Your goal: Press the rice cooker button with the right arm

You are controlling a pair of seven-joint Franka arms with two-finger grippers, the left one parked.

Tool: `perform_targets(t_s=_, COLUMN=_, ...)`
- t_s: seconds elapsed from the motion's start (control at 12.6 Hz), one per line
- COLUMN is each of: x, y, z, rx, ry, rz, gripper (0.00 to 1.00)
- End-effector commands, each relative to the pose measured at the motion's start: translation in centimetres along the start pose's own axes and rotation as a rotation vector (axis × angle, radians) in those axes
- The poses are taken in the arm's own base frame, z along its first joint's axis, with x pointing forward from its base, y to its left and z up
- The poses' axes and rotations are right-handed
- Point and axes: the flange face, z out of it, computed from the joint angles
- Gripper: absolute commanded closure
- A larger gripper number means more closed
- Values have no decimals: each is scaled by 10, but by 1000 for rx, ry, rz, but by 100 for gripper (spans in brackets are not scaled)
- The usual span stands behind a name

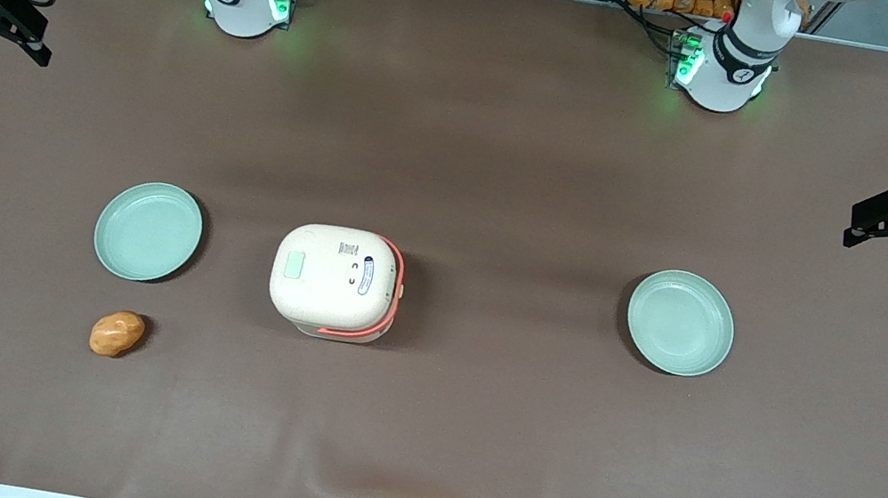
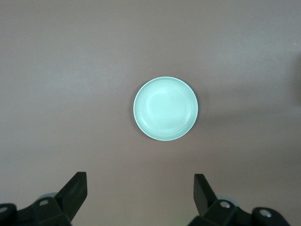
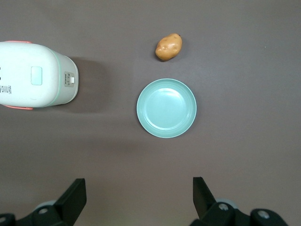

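The gripper hung open, well apart from the cooker; best to close it first, then descend squarely onto the button

Two pale-green plates and a potato lie on the brown table.

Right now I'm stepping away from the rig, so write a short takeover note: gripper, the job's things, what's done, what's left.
Gripper: the right arm's, open and holding nothing, raised at the working arm's end of the table, well away from the cooker.
Rice cooker: mid-table, lid closed, between the two pale-green plates.
Button: the pale-green patch on the lid, on the part nearest the working arm's end.
Potato: on the cloth, nearer the front camera than the plate beside the cooker.
Done: nothing yet.
Left: reach over and press the button.
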Motion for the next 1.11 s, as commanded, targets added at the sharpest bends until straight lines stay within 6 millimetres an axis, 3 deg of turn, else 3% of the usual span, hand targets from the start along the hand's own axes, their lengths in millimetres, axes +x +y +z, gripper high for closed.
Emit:
perform_targets(t_s=0.0, x=4, y=-5, z=-4, rx=0, ry=5, rz=-26, gripper=0)
perform_targets(t_s=1.03, x=6, y=1, z=-5, rx=41, ry=12, rz=-1, gripper=0)
